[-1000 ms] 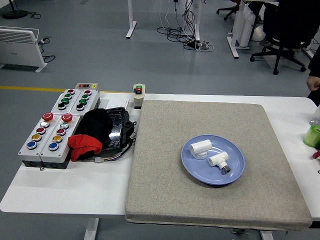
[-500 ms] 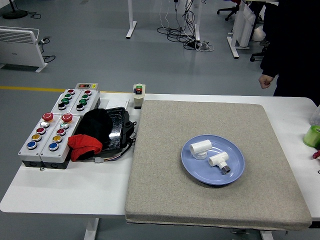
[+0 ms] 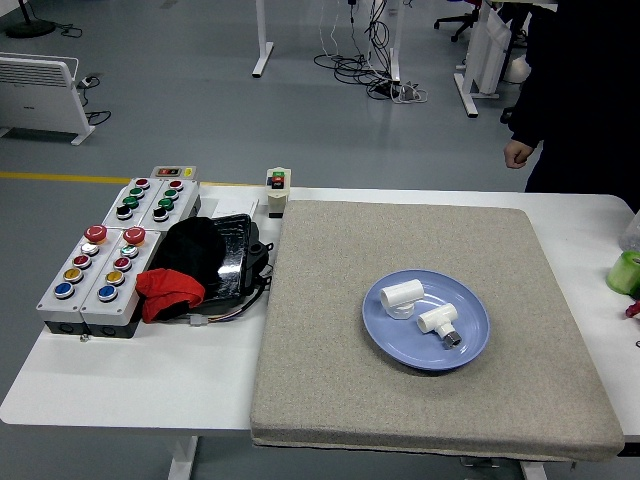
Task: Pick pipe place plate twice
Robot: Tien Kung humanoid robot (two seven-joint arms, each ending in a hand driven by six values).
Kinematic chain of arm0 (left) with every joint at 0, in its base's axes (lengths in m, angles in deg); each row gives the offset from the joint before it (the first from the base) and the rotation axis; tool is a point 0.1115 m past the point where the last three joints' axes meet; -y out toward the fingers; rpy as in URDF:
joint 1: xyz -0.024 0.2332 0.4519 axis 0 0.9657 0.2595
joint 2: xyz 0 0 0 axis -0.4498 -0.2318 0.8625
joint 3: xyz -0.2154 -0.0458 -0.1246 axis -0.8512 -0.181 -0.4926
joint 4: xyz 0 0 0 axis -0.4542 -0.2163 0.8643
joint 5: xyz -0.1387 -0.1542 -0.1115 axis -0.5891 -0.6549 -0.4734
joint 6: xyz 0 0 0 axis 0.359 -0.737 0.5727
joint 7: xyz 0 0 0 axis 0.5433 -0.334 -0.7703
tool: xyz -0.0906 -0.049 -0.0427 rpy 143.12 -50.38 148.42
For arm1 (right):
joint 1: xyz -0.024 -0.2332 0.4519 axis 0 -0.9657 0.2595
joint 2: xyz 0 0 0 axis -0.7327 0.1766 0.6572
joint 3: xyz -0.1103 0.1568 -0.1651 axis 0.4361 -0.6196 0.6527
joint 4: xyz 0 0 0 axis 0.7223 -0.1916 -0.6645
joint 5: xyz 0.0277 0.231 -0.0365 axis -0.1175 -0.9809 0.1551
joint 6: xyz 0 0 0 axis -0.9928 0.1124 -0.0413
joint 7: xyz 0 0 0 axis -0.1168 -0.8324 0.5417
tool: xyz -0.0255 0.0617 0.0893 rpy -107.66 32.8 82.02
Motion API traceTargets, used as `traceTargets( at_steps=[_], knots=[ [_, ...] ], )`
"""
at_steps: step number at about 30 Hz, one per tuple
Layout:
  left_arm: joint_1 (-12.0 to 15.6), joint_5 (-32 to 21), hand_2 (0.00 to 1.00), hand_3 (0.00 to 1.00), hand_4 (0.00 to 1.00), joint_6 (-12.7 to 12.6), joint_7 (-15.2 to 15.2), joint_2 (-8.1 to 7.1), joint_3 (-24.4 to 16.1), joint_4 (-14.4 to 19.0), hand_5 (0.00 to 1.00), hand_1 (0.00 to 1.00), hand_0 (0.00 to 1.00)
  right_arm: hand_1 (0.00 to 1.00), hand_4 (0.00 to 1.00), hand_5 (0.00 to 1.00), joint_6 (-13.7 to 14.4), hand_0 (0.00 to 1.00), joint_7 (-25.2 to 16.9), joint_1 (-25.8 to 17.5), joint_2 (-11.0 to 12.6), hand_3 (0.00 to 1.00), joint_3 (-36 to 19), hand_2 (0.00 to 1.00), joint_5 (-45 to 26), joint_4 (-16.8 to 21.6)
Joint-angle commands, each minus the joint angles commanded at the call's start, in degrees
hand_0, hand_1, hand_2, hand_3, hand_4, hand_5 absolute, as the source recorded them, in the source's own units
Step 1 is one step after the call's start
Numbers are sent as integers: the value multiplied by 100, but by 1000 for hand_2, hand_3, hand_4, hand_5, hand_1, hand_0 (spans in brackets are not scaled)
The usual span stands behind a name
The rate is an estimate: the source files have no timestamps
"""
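Observation:
A blue plate point(image 3: 400, 343) sits on a grey mat point(image 3: 330, 380) right of the table's middle. Two white pipe fittings lie on the plate: a short tube point(image 3: 402, 293) at its upper left and a T-shaped piece point(image 3: 437, 320) near its middle. Neither robot hand is in view.
A person in dark clothes stands at the far right of the table, one hand point(image 3: 517, 153) hanging above the table's far edge. Button boxes point(image 3: 115, 245), a black object with red cloth point(image 3: 195, 262) and a small switch box point(image 3: 277, 189) lie at the left. A green object point(image 3: 624, 271) is at the right edge.
The person has stepped in from the right to the table's far right side, and their hand has moved left and up a little. The plate and pipes have not moved.

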Motion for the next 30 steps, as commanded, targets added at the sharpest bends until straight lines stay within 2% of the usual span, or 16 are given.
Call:
traceTargets(
  at_steps=[30],
  knots=[
    [-2,18,707,646,309,-3,23,6,21,-2,998,684,695,790,565,517,180,831,-115,19,-65,825,-129,911,-128,65]
  ],
)
